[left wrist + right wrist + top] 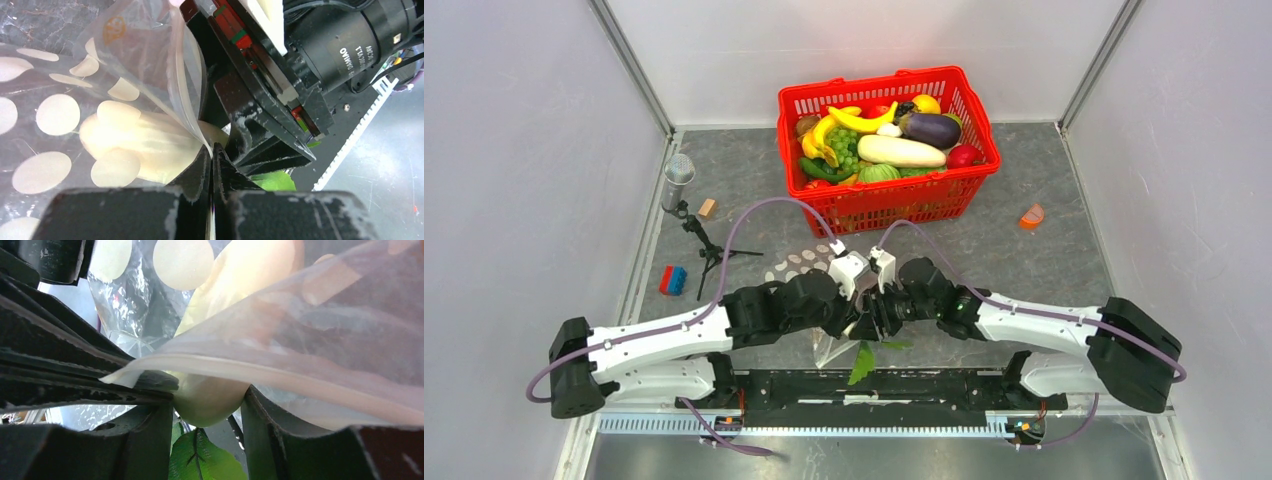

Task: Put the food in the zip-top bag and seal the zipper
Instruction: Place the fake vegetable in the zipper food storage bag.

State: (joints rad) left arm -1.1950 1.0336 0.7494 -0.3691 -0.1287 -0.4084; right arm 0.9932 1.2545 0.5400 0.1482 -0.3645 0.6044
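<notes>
– Plastic zip-top bag (50, 75), where?
– Between both grippers; left gripper (212, 161) fingers pressed together on its mouth edge.
– And the white radish (150, 145)?
– Mostly inside the bag; right gripper (207, 412) half open around its leafy end at the mouth.

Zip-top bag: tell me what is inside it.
A white radish sits inside the zip-top bag, green leaves poking out. Arms and dotted film hide the rest; other food cannot be ruled out.
</notes>
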